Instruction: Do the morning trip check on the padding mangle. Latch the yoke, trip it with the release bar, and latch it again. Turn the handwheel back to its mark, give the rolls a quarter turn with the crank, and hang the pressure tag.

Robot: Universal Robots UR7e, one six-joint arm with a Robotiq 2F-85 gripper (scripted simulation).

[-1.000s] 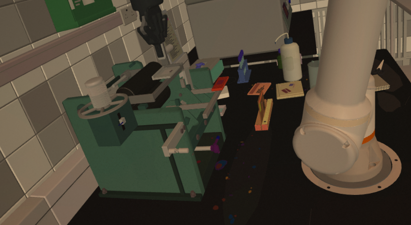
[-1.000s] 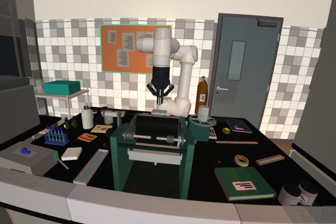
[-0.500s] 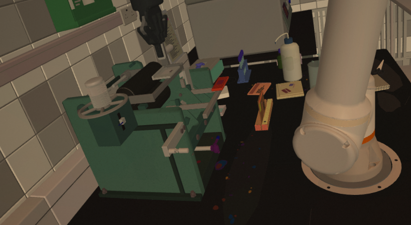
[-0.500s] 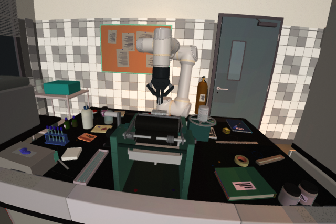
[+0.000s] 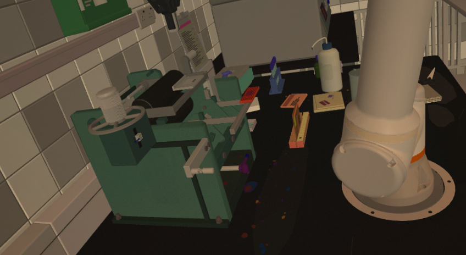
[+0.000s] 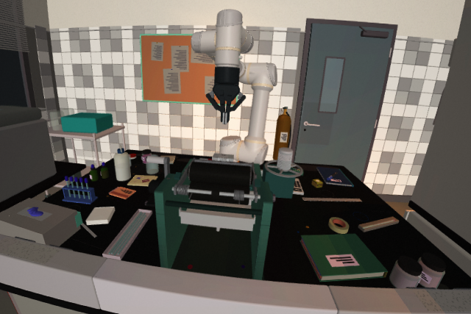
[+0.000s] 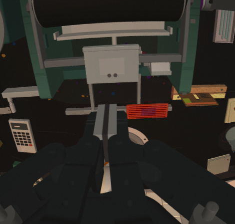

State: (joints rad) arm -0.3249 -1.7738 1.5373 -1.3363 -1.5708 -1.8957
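Observation:
The grey yoke plate (image 7: 111, 63) (image 5: 189, 81) sits on top of the green padding mangle (image 5: 163, 148) (image 6: 217, 204), straight below my gripper (image 7: 105, 113) (image 6: 225, 118) (image 5: 170, 25), which hangs well above it, closed and empty. A red ribbed push pad is fixed on the release bar (image 5: 240, 117) at the machine's side. The black roll (image 6: 220, 175) runs across the frame. The handwheel (image 5: 115, 118) (image 6: 283, 169) with its knurled knob is at one end, and the crank (image 5: 199, 170) sticks out of the side wall.
A large grey cabinet (image 5: 268, 24) stands behind the mangle, with a wash bottle (image 5: 329, 69) beside it. The robot base (image 5: 392, 174) takes the bench's right side. A calculator (image 7: 23, 135), notepads, a tube rack (image 6: 78, 191), a green book (image 6: 342, 257) and tape roll (image 6: 338, 225) litter the bench.

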